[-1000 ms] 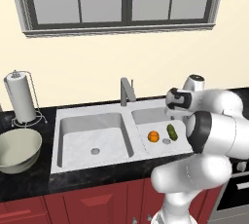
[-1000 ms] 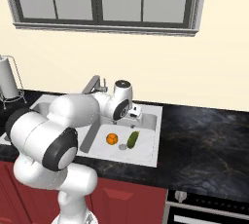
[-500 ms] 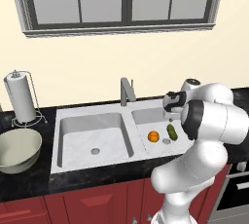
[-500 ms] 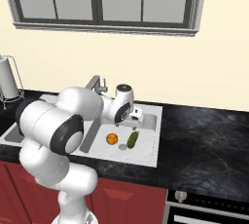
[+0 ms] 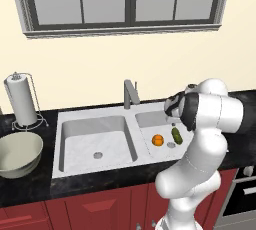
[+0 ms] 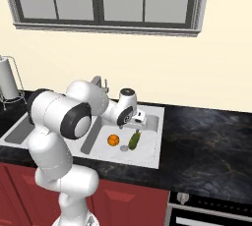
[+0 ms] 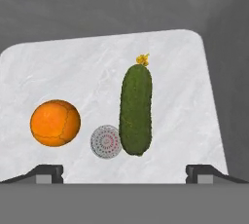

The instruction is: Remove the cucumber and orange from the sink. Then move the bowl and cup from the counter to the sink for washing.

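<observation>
Black speckled counter surrounds the marbled double sink; the pale bowl sits at its left end. Over the right basin the gripper hangs with jaws spread wide, empty. Below lie the cucumber, the orange, and a drain between them.

Glossy white arm of rounded bulbous segments, dark grey joint rings, small dark pincer tips

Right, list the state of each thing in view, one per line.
cucumber: lying flat in the sink's right basin, beside the drain
orange: resting in the same basin, untouched
bowl: upright on the counter
gripper: fingers open, holding nothing
</observation>
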